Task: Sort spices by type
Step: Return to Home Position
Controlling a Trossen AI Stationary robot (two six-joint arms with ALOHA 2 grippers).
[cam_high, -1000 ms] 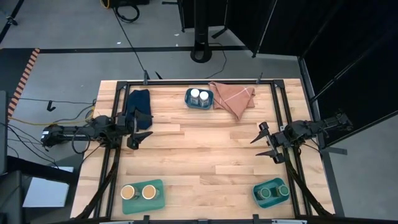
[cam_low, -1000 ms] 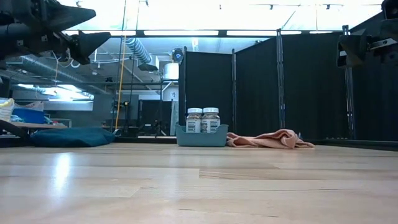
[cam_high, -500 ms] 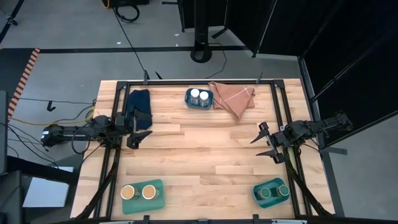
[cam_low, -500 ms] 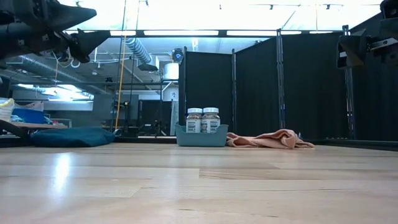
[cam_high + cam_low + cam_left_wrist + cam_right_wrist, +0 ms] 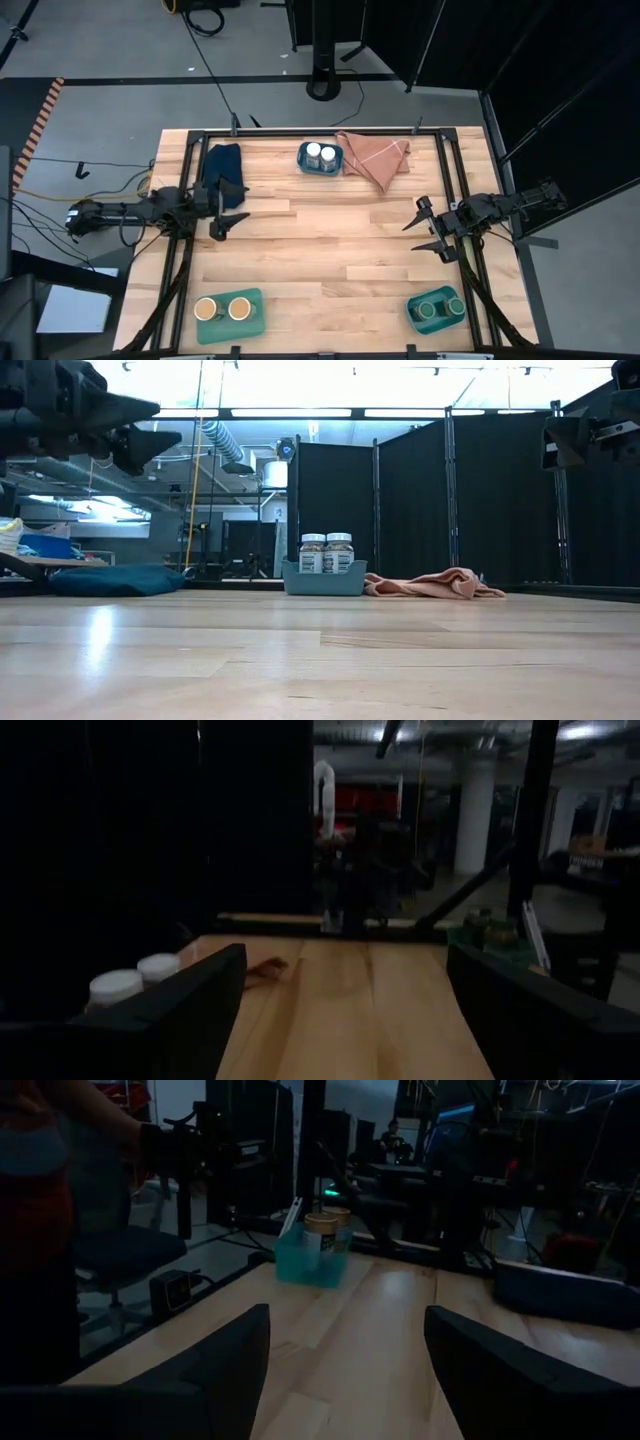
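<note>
Two white-lidded spice jars (image 5: 320,153) stand in a teal tray (image 5: 320,169) at the far middle of the table. Two tan-lidded jars (image 5: 222,309) stand in a tray (image 5: 256,318) near the front left. Two green-lidded jars (image 5: 437,307) stand in a tray (image 5: 416,318) near the front right. My left gripper (image 5: 238,203) hovers open above the table's left side and holds nothing. Above the right side my right gripper (image 5: 412,233) also hovers open and holds nothing. The left wrist view shows the white lids (image 5: 135,978), and the right wrist view shows the tan-lidded jars (image 5: 322,1230).
A dark blue folded cloth (image 5: 222,160) lies at the far left, right behind my left gripper. A pink cloth (image 5: 375,157) lies crumpled beside the far tray. Black frame rails (image 5: 190,150) run along the table's left, right and far edges. Bare wood (image 5: 320,250) fills the middle.
My left gripper has tipped its fingertips down a little, toward level. It stays open and in the same place. The jars and my right gripper have kept still.
</note>
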